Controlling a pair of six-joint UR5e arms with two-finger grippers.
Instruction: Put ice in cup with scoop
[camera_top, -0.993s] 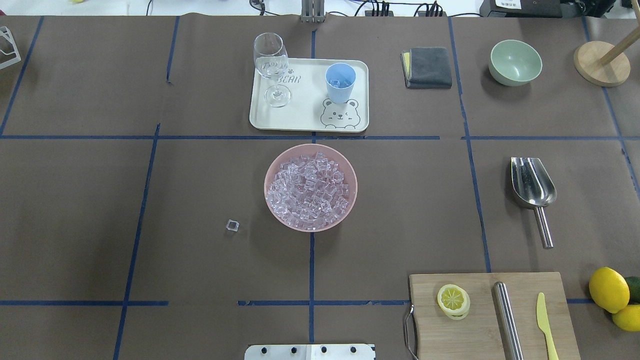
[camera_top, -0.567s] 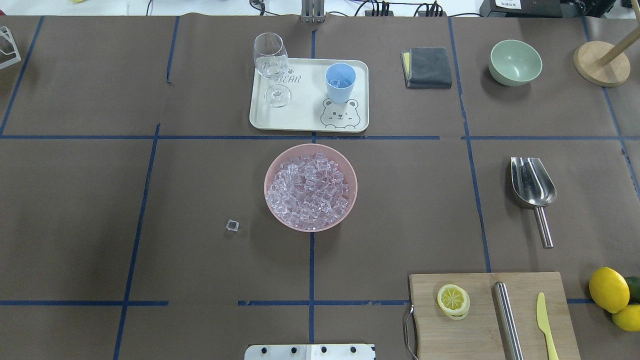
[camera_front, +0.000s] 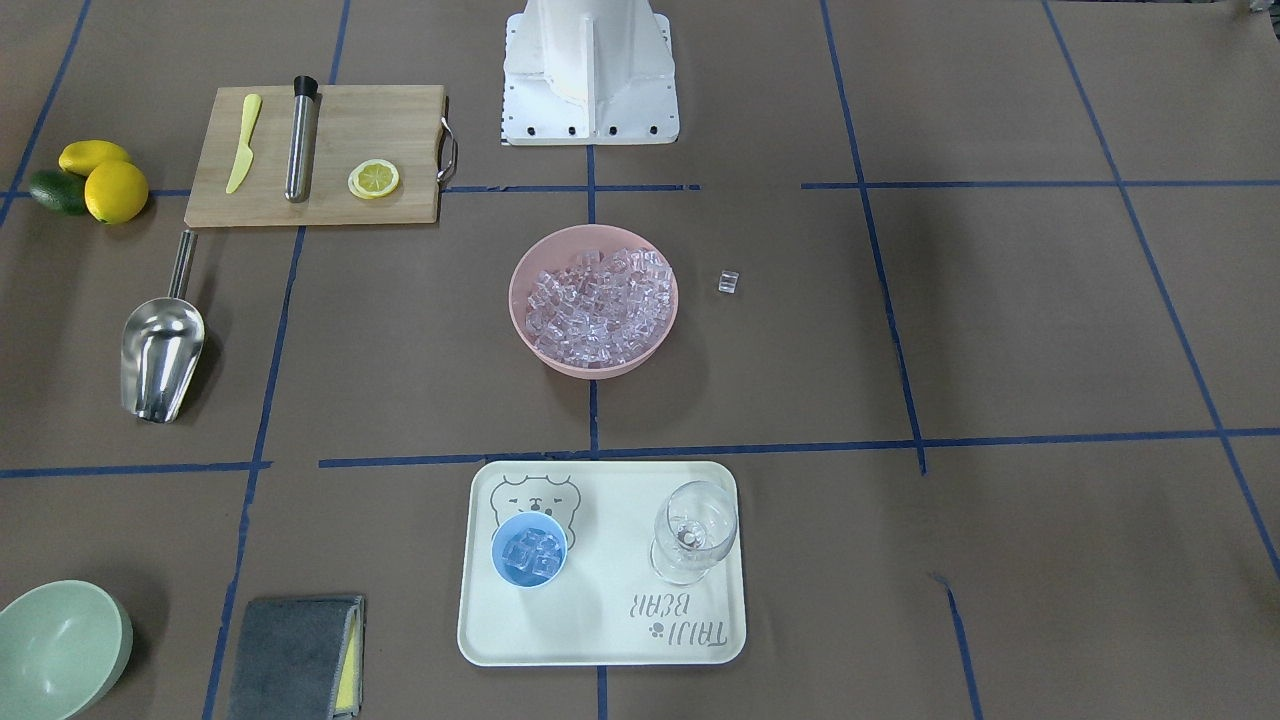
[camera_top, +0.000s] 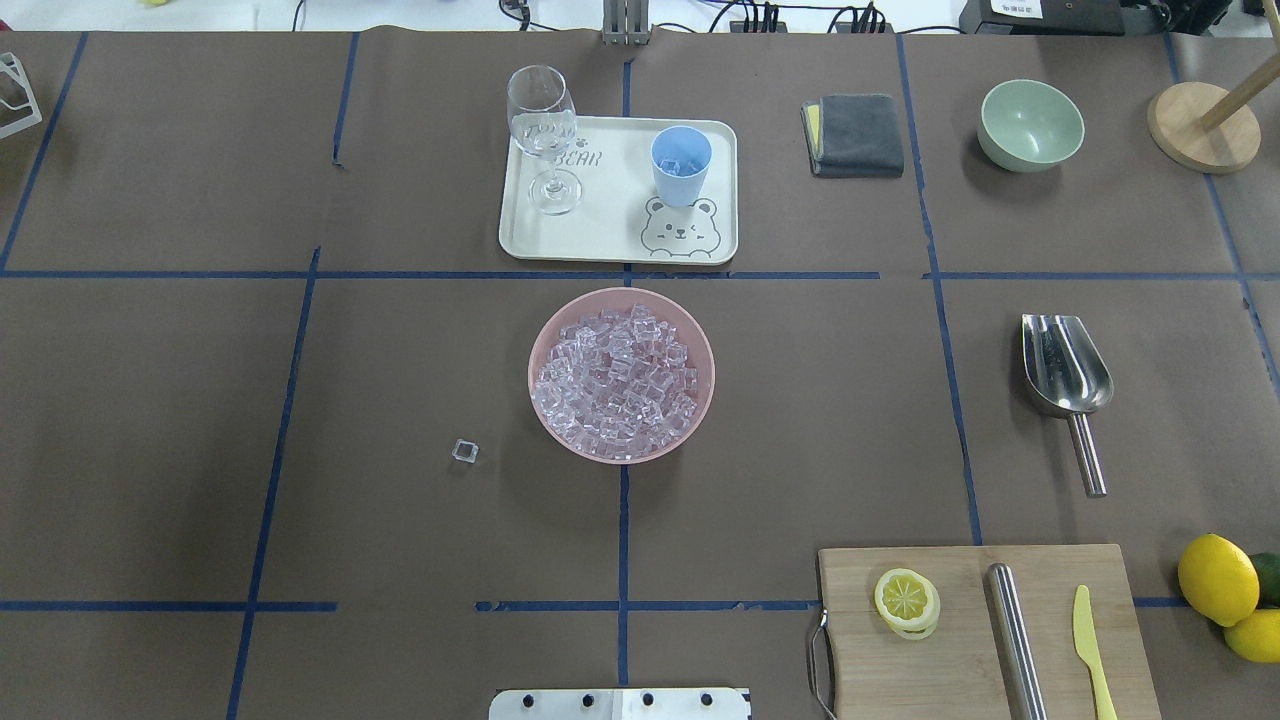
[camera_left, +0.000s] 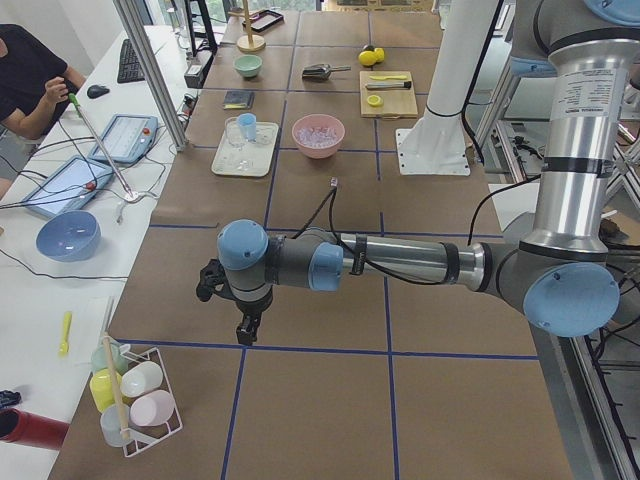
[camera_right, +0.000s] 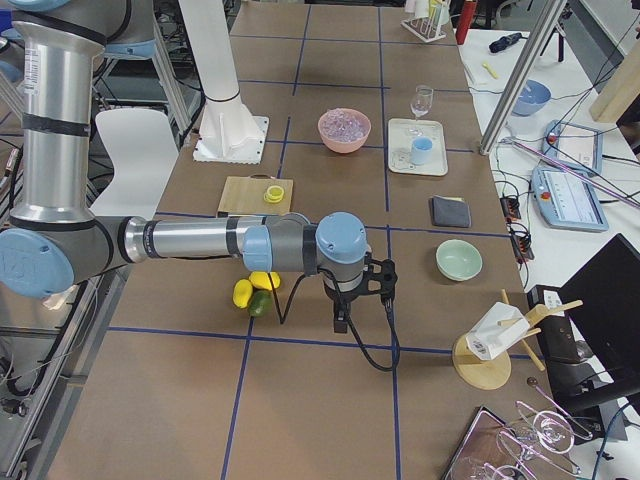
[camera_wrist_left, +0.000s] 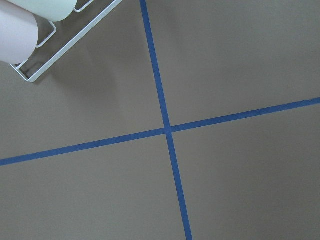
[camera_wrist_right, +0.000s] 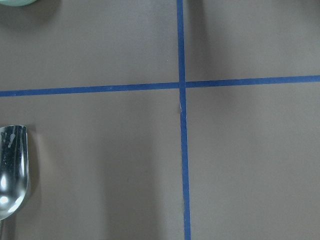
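Ice (camera_top: 620, 380): small clear glassy cubes in pink bowl (camera_top: 708, 372)

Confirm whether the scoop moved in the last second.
No. In the overhead view the scoop lies just right of the same blue tape line as before, handle pointing toward the cutting board.

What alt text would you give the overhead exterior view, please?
A pink bowl heaped with ice sits mid-table; beyond it a tray holds the light-blue cup, some ice inside, and a wine glass. The steel scoop lies unheld at right, one stray cube at left; no arms show.
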